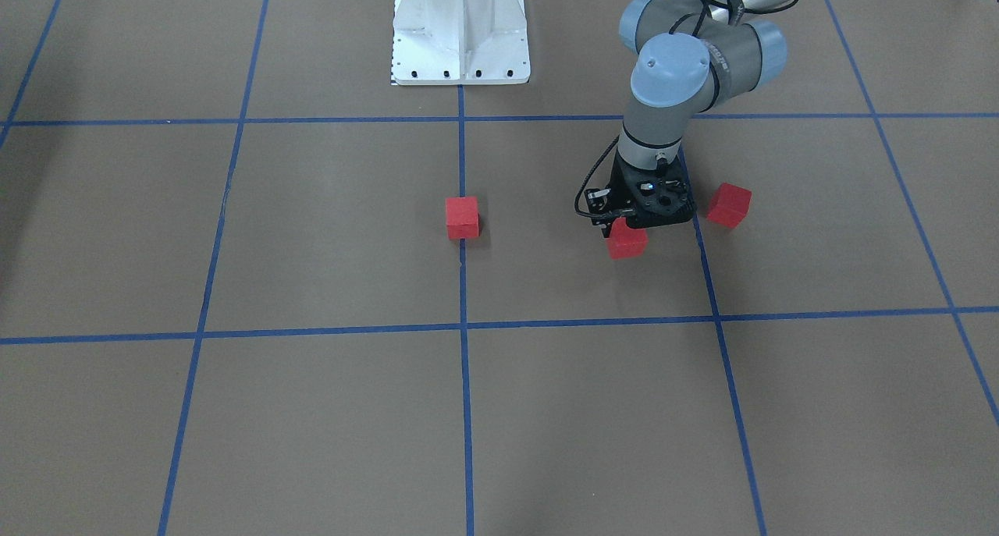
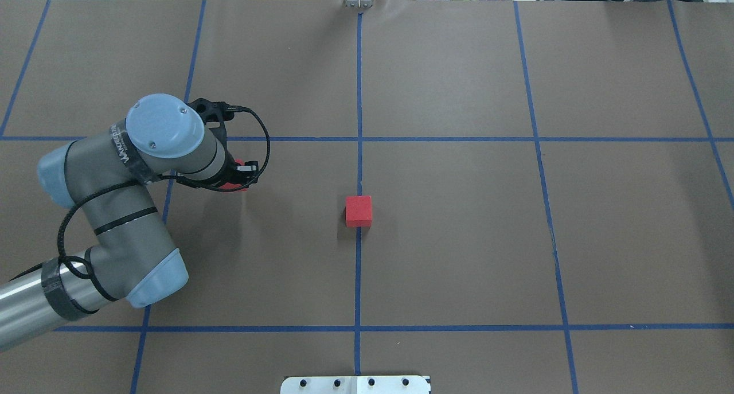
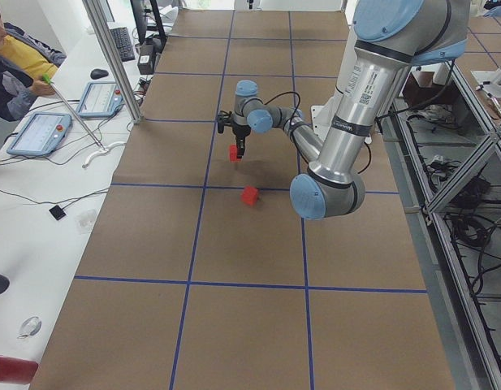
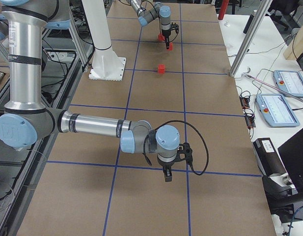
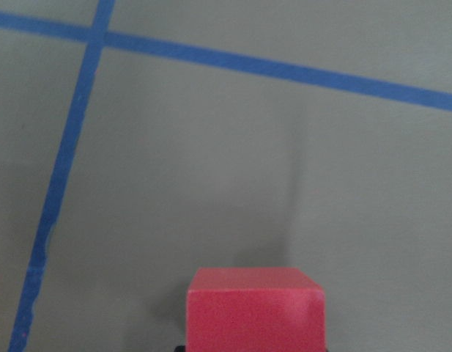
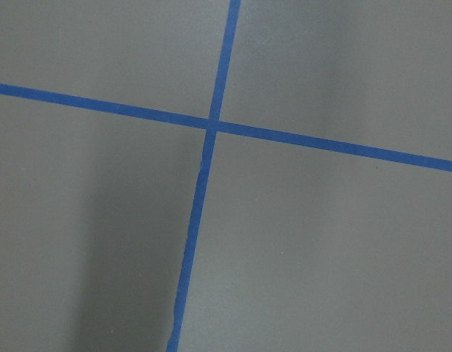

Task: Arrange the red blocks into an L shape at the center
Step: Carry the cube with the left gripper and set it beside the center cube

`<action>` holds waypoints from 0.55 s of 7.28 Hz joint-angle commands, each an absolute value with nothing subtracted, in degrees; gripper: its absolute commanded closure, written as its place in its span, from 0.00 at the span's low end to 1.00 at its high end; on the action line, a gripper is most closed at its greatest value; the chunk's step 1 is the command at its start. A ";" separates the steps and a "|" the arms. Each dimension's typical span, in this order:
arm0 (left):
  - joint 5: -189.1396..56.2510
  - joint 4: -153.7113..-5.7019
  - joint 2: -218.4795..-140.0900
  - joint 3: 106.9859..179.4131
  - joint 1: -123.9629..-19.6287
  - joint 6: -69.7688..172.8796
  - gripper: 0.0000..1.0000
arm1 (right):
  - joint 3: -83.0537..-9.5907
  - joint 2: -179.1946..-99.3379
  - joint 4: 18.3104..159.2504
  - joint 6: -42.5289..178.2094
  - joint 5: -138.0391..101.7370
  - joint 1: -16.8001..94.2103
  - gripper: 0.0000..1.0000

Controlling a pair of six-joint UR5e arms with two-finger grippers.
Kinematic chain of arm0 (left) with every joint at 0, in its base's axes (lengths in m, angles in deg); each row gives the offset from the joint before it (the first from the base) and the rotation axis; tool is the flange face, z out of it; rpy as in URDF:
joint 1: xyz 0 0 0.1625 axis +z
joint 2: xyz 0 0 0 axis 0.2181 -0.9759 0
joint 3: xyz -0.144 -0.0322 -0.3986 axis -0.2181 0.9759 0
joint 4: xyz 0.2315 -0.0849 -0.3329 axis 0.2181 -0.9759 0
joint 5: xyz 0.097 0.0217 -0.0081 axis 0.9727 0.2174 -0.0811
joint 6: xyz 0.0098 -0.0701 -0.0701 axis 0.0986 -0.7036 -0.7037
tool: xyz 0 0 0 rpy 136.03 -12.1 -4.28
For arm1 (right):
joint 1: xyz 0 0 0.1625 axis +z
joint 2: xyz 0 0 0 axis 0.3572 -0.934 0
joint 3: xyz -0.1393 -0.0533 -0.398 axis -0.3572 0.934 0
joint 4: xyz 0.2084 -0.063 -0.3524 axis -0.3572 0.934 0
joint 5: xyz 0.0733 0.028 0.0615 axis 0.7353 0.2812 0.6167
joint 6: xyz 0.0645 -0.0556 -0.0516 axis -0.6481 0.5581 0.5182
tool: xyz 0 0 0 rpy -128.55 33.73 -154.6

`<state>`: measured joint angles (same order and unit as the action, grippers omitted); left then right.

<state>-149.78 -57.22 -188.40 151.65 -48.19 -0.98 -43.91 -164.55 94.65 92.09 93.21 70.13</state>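
Observation:
One red block [image 1: 461, 218] [image 2: 359, 211] rests on the vertical blue tape line at the center [image 1: 463, 286]. To the robot's left of it, my left gripper [image 1: 627, 226] [image 2: 241, 179] is shut on a second red block [image 1: 627, 241] [image 5: 255, 308] and holds it a little above the table. A third red block [image 1: 730, 204] [image 3: 249, 195] lies on the table just beyond, hidden under the arm in the overhead view. My right gripper [image 4: 166, 178] hangs over a tape crossing far to the robot's right. I cannot tell whether it is open or shut.
The robot's white base plate [image 1: 460, 33] stands at the table's robot-side edge. Blue tape lines [image 6: 211, 123] divide the brown surface into large squares. A person [image 3: 15, 57] sits by tablets beyond the far side of the table.

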 commanded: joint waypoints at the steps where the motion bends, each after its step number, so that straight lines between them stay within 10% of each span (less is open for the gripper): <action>1: -148.45 -55.98 -202.59 140.73 -48.02 3.44 1.00 | -43.77 -164.82 94.65 92.08 93.21 70.13 0.00; 4: -146.35 -56.68 -216.53 125.56 -44.52 3.88 1.00 | -43.59 -164.91 94.65 92.08 93.12 70.22 0.00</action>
<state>-147.64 -56.42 -211.79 130.45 -46.08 3.69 -43.64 -164.83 94.65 92.07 93.14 70.18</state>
